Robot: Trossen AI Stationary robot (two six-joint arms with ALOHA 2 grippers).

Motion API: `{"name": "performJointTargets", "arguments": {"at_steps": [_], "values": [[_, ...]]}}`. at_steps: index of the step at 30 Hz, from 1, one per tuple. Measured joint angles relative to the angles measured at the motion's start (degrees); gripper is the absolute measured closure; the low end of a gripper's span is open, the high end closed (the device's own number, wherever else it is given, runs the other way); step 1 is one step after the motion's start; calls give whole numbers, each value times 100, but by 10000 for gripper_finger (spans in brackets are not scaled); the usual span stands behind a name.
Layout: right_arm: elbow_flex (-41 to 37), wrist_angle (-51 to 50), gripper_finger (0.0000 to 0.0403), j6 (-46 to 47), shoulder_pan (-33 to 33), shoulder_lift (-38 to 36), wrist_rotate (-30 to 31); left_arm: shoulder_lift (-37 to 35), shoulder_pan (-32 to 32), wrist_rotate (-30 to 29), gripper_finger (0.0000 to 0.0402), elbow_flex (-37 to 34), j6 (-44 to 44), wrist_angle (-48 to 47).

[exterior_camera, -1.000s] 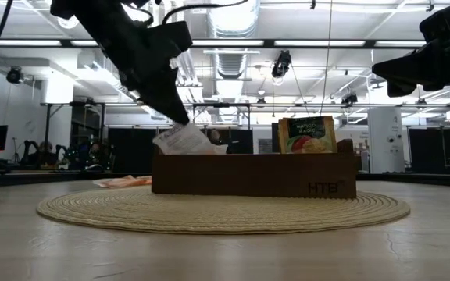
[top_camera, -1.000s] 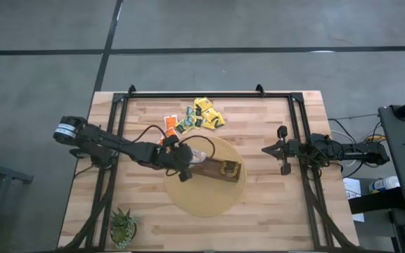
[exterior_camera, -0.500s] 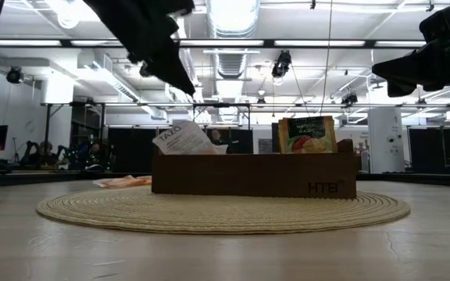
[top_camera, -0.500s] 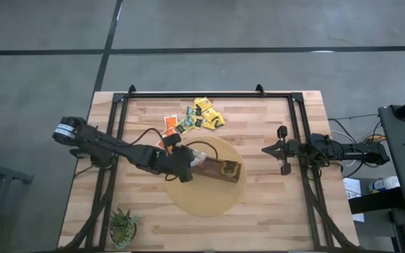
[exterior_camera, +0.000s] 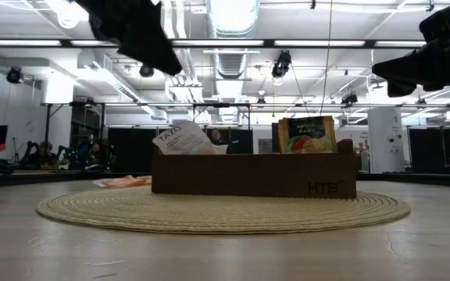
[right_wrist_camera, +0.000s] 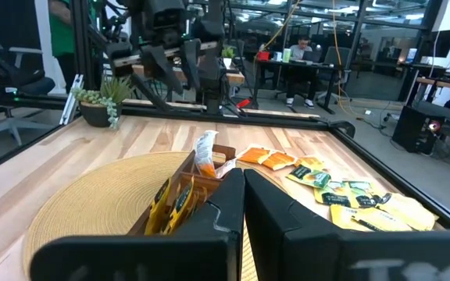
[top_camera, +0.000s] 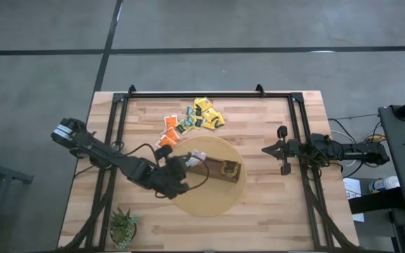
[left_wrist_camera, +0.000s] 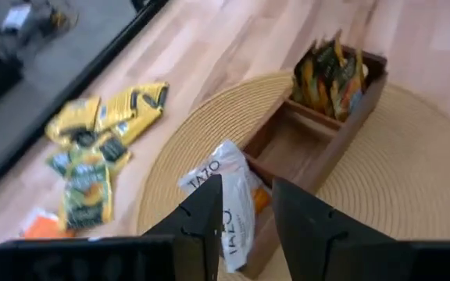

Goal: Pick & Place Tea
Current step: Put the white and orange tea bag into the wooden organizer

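Above the round woven mat (top_camera: 204, 204), the left tool (top_camera: 175, 171) hangs with fingers parted and nothing between them, beside the near end of the long brown box (top_camera: 216, 167). A white sachet (left_wrist_camera: 223, 199) leans in that end compartment, standing proud of the rim, just ahead of the tool; several sachets (left_wrist_camera: 328, 74) fill the far end. Judging by this, the placement looks unfinished: it calls for going back to the white sachet, still half out of its compartment. The right tool (top_camera: 281, 150), clenched, waits at the desk's right side.
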Motion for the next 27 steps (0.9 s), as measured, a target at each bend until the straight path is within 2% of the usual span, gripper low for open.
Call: {"name": "performJointTargets", "arguments": {"at_steps": [5, 9, 13, 17, 27], "values": [[0, 0, 394, 1, 1, 0, 0, 30, 14, -39, 294, -403, -453, 193], [0, 0, 394, 0, 1, -2, 0, 25, 92, -162, 294, -882, -667, 991], [0, 0, 394, 0, 1, -2, 0, 29, 143, -130, 294, -1239, -425, 1837], [0, 0, 394, 0, 0, -2, 0, 33, 324, 179, 294, -1375, -529, 1901], [0, 0, 394, 1, 0, -7, 0, 34, 583, 475, 294, -1595, -584, 2125]]}}
